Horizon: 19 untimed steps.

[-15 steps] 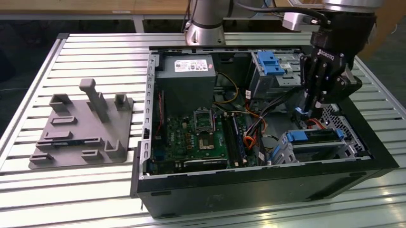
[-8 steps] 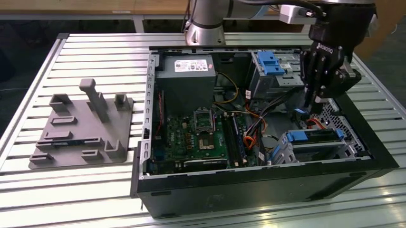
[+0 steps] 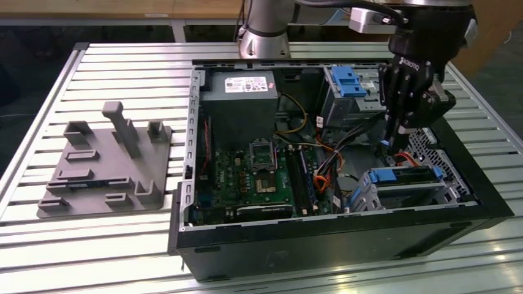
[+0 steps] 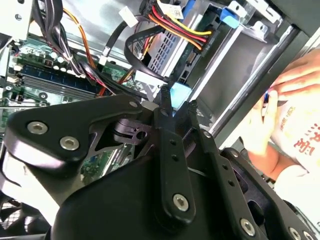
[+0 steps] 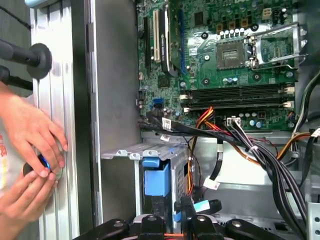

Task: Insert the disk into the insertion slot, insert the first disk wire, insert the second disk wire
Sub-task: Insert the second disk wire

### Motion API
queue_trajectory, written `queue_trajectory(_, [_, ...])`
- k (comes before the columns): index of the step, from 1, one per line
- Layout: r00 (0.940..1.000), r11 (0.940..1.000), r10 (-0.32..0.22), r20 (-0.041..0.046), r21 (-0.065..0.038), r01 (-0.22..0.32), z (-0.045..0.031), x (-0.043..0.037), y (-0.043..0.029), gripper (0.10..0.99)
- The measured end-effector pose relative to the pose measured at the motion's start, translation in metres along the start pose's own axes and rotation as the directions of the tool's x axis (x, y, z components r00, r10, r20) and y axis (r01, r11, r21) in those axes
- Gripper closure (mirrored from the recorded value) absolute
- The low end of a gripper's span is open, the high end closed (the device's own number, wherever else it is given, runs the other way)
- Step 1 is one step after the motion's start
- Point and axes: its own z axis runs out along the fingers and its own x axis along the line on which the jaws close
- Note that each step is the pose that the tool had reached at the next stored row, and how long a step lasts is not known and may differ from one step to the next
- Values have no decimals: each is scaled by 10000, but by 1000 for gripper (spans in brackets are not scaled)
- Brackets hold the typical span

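The disk [image 3: 406,176], in its blue carrier [image 5: 156,182], lies inside the insertion slot [image 3: 408,195], the low perforated silver cage [image 4: 162,52] at the case's corner on the exterior view's right. My gripper [image 3: 387,142] reaches down into the case just behind that cage. Its fingers [image 4: 164,107] pinch a black disk wire by its light blue connector [image 4: 179,92], which also sticks out beside the gripper [image 5: 172,217] as a pale plug [image 5: 205,206]. A red, yellow and black wire bundle [image 4: 177,25] runs to the cage's rear.
The motherboard [image 3: 261,174] covers part of the case floor, with a black cable bundle [image 5: 260,155] crossing it. A taller bay with a blue latch [image 3: 347,82] stands behind. A person's hands [image 5: 30,150] rest on the slatted table outside the case wall. A grey fixture plate [image 3: 102,165] lies on the exterior view's left.
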Motion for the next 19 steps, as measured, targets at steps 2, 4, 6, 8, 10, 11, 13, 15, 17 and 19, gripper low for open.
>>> queue_trajectory(2, [9997,9997,-244,11,89,244,1,0,0,808])
queue_trajectory(4, [9985,9983,-549,24,197,549,6,-2,0,808])
queue_trajectory(6, [9964,9960,-847,24,304,846,12,-4,0,808])
queue_trajectory(8, [9953,9947,-973,25,348,971,36,23,8,808])
queue_trajectory(10, [9951,9945,-990,57,356,987,57,55,9,808])
queue_trajectory(11, [9950,9945,-990,95,359,986,66,70,10,808])
queue_trajectory(13, [9949,9945,-990,211,366,981,80,86,10,808])
queue_trajectory(15, [9947,9945,-990,272,370,979,86,83,10,808])
queue_trajectory(17, [9947,9945,-989,276,370,979,86,83,10,808])
queue_trajectory(19, [9947,9945,-989,278,370,979,86,83,10,808])
